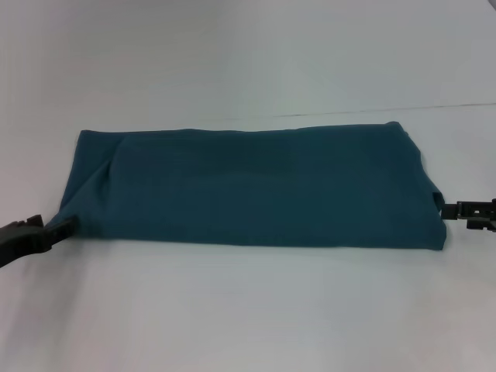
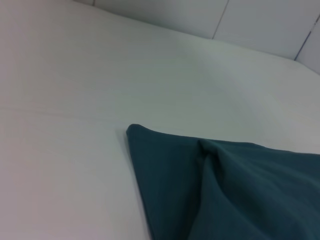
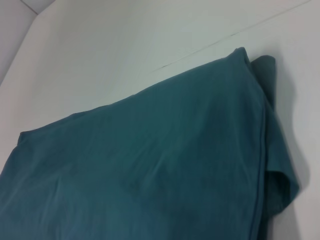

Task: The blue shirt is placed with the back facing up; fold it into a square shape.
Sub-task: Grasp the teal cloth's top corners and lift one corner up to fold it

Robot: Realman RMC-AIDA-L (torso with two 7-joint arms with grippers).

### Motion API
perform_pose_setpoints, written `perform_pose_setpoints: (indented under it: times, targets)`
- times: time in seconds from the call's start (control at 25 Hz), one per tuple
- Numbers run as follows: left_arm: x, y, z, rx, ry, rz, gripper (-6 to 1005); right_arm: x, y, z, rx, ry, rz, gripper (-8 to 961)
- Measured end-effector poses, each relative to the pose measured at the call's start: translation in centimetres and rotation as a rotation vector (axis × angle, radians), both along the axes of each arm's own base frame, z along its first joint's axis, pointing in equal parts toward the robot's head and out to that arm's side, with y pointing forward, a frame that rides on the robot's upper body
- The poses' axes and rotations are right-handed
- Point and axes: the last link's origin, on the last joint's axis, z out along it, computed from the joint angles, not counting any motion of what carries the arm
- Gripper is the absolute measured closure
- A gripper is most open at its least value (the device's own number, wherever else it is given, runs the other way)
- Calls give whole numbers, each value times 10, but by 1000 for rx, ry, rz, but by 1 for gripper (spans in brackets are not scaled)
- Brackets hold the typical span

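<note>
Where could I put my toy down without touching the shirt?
Bare table lies in front of the blue shirt, and another wide strip behind it. The shirt's two ends are crowded: the left gripper and right gripper sit there.
</note>
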Motion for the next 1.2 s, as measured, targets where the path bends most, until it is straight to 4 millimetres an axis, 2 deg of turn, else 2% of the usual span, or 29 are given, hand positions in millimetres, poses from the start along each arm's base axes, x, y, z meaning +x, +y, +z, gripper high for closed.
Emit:
perform_pose_setpoints:
  times: [1.2]
  targets:
    - [-3,1,-7,-32,19,41,244,-1,1,-1,-6,-2,3,138]
